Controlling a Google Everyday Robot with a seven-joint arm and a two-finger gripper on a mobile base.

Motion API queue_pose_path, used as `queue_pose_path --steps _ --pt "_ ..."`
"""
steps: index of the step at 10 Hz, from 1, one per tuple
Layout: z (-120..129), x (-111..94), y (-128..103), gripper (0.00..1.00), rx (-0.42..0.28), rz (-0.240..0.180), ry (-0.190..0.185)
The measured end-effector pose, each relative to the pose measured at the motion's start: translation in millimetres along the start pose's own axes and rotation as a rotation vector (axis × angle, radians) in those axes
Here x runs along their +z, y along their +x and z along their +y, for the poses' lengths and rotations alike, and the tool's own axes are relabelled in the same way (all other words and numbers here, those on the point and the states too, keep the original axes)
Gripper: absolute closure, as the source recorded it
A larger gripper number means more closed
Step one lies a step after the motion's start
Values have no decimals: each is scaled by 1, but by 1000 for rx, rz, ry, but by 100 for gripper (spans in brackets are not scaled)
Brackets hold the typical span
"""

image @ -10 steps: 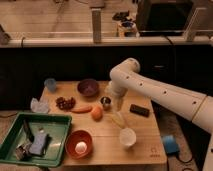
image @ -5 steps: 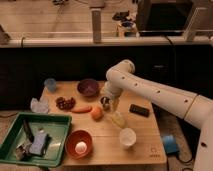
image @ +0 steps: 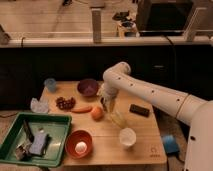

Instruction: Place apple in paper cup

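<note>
Gripper (image: 107, 103) low over the wooden table (image: 146, 129), just above and to the right of the apple (image: 97, 113).

The apple lies on bare wood near the table's middle, free of the gripper, with a carrot (image: 81, 109) just to its left. Whether the gripper is open or closed cannot be told, but it holds nothing. The paper cup (image: 127, 136) stands upright near the front edge, apart from the apple and to its right. A purple bowl (image: 88, 88), a blue cup (image: 50, 84) and grapes (image: 65, 103) sit toward the back and left, and a dark bar (image: 139, 110) lies at the right. A red bowl (image: 80, 144) and a green tray (image: 37, 125) sit at the front left. Behind the table runs a dark wall panel (image: 60, 62) topped by a pale ledge (image: 55, 41), with a lit floor beyond.
</note>
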Motion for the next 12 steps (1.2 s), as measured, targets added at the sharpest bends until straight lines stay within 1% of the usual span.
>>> queue_pose_path --steps 1,3,6,7,9,12 --pt "-2 7 -4 20 -6 -10 -4" --pt "-3 13 -7 20 -16 -21 -11" --pt "0 39 -14 20 -46 -54 -39" --pt "-2 46 -17 20 -57 -63 -49" --pt "-2 52 -19 20 -72 -75 -63" --pt "2 73 -28 20 -109 -98 -87"
